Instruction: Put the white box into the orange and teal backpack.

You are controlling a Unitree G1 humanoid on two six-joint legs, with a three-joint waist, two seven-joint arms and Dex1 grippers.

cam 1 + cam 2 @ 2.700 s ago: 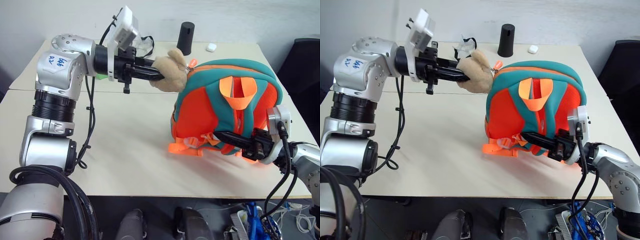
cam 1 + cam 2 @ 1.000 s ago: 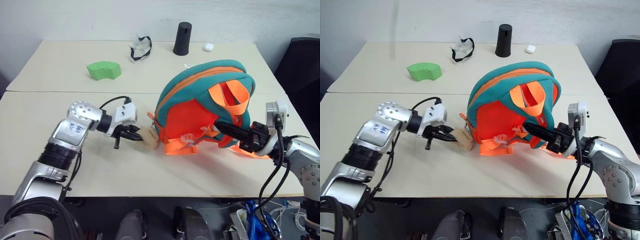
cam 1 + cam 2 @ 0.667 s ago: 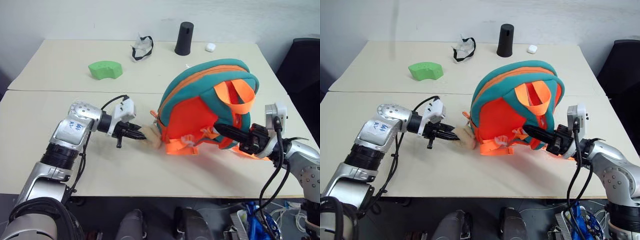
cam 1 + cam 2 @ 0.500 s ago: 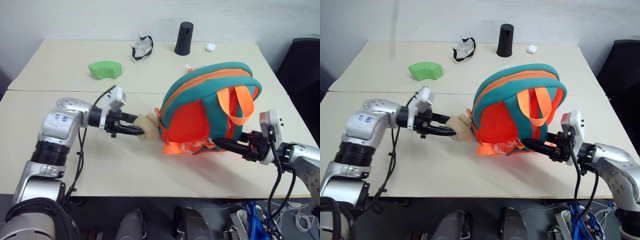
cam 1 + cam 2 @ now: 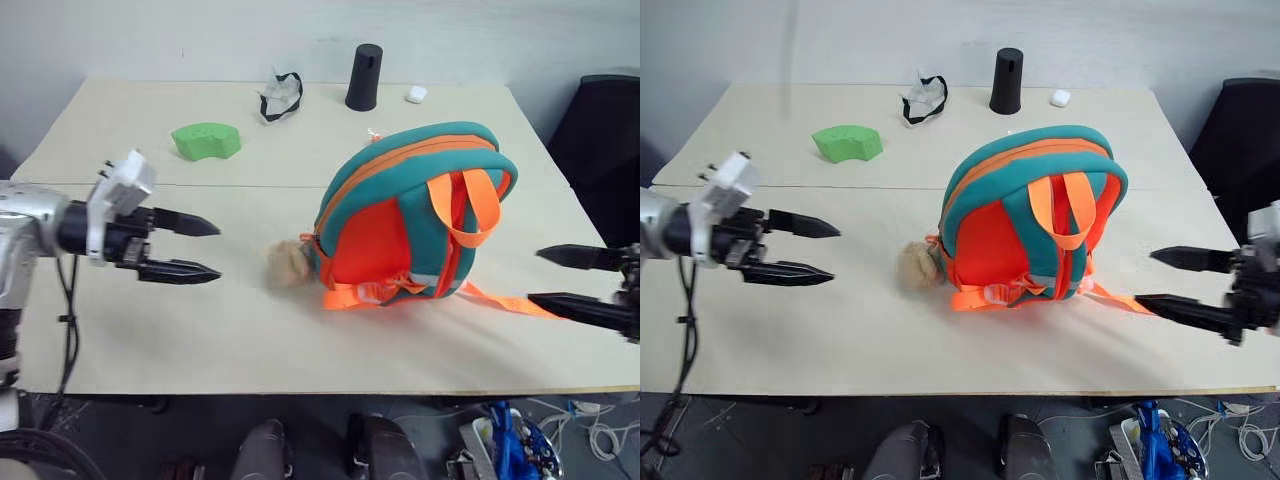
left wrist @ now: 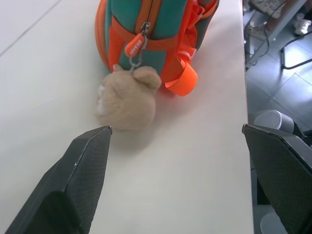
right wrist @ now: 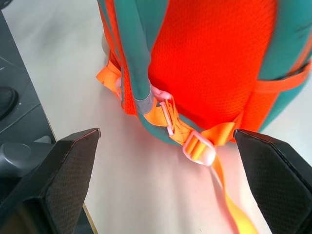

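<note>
A pale table stands before a light wall, with a dark chair at its far right. Along the far edge sit a green block, a crumpled wrapper, a black cylinder and a tiny white object. The orange and teal backpack stands upright near the table's middle, zipped, its tan teddy bear lying at its left foot. The left gripper hangs well left of the bear, jaws spread and empty. The right gripper hangs right of the backpack, jaws spread wide, just past a loose orange strap.
</note>
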